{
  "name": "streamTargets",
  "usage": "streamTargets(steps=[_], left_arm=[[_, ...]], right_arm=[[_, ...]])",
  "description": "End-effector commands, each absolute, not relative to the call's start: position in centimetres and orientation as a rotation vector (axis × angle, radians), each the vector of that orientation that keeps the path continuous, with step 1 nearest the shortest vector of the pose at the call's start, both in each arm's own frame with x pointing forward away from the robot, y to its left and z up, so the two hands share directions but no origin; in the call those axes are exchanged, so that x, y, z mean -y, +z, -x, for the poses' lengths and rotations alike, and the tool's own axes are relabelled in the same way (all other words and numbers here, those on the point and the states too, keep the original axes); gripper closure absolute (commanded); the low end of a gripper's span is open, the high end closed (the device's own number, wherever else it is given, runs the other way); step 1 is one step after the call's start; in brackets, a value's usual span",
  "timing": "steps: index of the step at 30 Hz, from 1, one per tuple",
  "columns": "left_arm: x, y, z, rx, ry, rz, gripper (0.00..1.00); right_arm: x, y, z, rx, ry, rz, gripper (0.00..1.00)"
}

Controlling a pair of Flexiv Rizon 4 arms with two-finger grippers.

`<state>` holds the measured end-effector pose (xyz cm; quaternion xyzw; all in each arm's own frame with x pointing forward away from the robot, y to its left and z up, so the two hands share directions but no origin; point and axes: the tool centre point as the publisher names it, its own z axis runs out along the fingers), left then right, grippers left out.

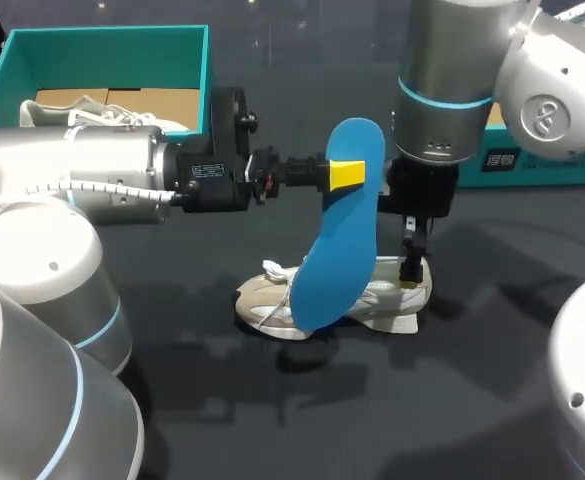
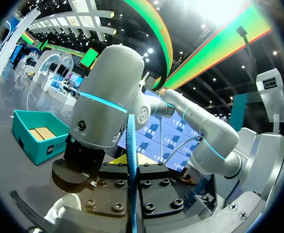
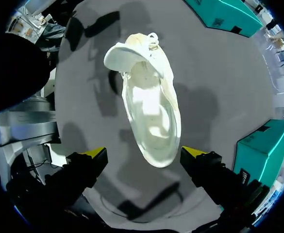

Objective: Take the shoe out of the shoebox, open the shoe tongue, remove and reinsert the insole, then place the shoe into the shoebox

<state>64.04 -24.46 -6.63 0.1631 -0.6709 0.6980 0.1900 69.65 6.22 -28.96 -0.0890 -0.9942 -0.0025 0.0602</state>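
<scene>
A blue insole (image 1: 334,245) hangs upright above the table, and my left gripper (image 1: 347,173) is shut on its upper end. In the left wrist view the insole (image 2: 131,145) shows edge-on, clamped between the two finger blocks. Below it a white shoe (image 1: 372,305) lies on the dark table, partly hidden by the insole. My right gripper (image 1: 412,268) points straight down at the shoe's heel. In the right wrist view the shoe (image 3: 149,109) is seen from above, its mouth wide, its heel between the open fingers (image 3: 95,154) of the right gripper (image 3: 145,153).
A teal shoebox (image 1: 208,60) stands at the back left with a second white shoe (image 1: 102,115) inside. Another teal box (image 1: 532,160) sits at the back right, behind my right arm. My right arm's wrist (image 2: 108,107) is directly ahead of the left gripper.
</scene>
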Motion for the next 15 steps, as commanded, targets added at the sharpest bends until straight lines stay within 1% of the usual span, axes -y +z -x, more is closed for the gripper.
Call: streamTargets(steps=[1, 15], left_arm=[[24.5, -6.7, -63.9, 1.883, 1.965, -0.459, 1.00], [24.5, -6.7, -63.9, 1.883, 1.965, -0.459, 1.00]], right_arm=[[-6.8, -29.1, -69.8, 3.022, 0.036, 0.258, 0.00], [-7.7, -29.2, -73.6, 3.081, 0.032, 0.118, 0.00]])
